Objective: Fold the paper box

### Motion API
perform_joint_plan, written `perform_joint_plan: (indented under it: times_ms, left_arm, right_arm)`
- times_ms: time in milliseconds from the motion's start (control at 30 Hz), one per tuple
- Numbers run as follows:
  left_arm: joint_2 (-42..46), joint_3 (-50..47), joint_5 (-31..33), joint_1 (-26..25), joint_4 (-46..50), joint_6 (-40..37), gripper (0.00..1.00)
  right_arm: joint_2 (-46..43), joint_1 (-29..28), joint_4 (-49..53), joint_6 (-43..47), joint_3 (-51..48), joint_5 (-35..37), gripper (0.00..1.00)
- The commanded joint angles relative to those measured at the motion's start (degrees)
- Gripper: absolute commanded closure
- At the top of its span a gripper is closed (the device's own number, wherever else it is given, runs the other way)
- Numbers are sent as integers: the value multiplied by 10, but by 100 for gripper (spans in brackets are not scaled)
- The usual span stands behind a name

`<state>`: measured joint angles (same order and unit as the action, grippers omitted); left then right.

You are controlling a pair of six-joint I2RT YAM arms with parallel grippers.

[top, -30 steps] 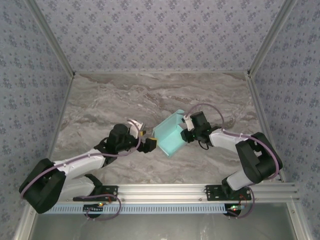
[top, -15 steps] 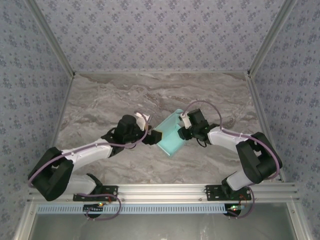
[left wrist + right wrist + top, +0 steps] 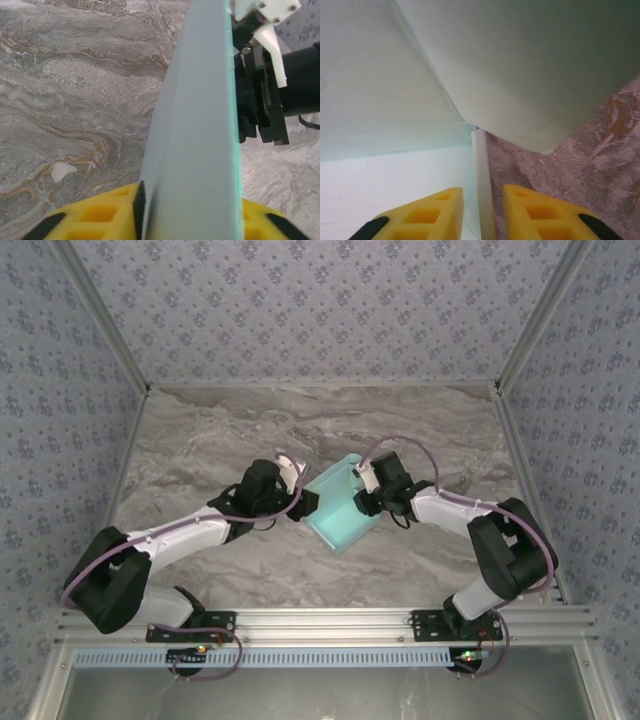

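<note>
Over the marble desk (image 3: 200,440), your left hand (image 3: 304,506) clamps the paper box (image 3: 343,520) at its left edge, right hand (image 3: 361,502) open around the opposite wall

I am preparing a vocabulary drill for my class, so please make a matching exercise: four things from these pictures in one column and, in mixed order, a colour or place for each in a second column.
Things:
1. paper box
2. left gripper
3. right gripper
4. table

Descriptions:
a. grey-brown marble pattern
b. at the box's right side, seen from the top
c. mint green
d. clamps the box's left side, seen from the top

Pairs: 1-c, 2-d, 3-b, 4-a
</note>
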<state>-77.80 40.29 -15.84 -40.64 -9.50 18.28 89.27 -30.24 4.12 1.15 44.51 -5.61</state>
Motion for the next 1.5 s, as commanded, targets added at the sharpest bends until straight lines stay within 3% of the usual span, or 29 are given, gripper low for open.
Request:
perform_joint_plan:
  times_ms: [0, 200, 367, 567, 700, 1000, 1133, 1233, 1467]
  left_arm:
    - [-8, 26, -7, -4, 25, -20, 75]
    - [-11, 42, -22, -3, 46, -36, 86]
    - [-13, 62, -36, -4, 74, -48, 100]
    - [-6, 85, -26, -4, 115, -67, 100]
    - [-11, 105, -25, -4, 148, -84, 100]
    - [-15, 99, -10, -4, 160, -111, 100]
    - [-12, 97, -8, -3, 159, -115, 100]
    - [-13, 99, -12, -3, 162, -119, 100]
    - [-2, 84, -19, -4, 140, -146, 100]
  right_arm:
    - [18, -11, 21, 9, 14, 5, 72]
    - [36, -35, 21, 10, 17, 54, 73]
    - [53, -52, 27, 18, 30, 79, 74]
    - [66, -81, 43, 25, 43, 109, 74]
    - [64, -86, 74, 21, 62, 109, 68]
    - [-35, -66, 100, 8, 54, 77, 55]
    - [-27, -59, 109, 29, 53, 70, 66]
    - [-10, -61, 119, 30, 56, 66, 67]
    - [18, -81, 175, 31, 91, 154, 69]
